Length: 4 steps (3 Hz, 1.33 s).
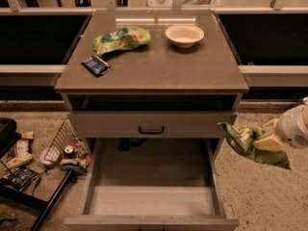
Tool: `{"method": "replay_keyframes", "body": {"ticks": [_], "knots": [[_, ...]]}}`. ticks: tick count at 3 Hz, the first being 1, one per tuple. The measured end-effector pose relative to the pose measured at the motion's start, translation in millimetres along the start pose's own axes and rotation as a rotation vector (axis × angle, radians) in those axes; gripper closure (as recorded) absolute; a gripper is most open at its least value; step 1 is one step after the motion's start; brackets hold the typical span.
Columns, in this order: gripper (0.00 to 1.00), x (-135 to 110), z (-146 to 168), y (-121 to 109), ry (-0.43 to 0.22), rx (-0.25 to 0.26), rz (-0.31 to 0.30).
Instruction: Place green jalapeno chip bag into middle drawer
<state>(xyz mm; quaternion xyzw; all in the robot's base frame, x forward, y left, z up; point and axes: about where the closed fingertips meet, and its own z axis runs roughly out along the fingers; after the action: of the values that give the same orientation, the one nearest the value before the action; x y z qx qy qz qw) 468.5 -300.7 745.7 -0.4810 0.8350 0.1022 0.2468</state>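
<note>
gripper (267,139) pinches green jalapeno chip bag (243,146) by its near edge | middle drawer (154,201) open, down-left of gripper | bag likely light, soft, slippery; grip crimped seam

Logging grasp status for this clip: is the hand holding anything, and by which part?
The hand, at the picture's right edge beside the open middle drawer, holds the green jalapeno chip bag by its right-hand part; the left end sticks out free.
</note>
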Motion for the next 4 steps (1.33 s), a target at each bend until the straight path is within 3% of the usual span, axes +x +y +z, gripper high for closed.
{"method": "replay_keyframes", "body": {"ticks": [1,2,3,4], "knots": [[1.00,-7,38,22,-0.044,-0.083,-0.023],[1.00,-13,99,70,-0.115,-0.221,-0.044],[1.00,-24,164,135,-0.229,-0.384,-0.030],[1.00,-48,222,184,-0.302,-0.495,-0.019]]}}
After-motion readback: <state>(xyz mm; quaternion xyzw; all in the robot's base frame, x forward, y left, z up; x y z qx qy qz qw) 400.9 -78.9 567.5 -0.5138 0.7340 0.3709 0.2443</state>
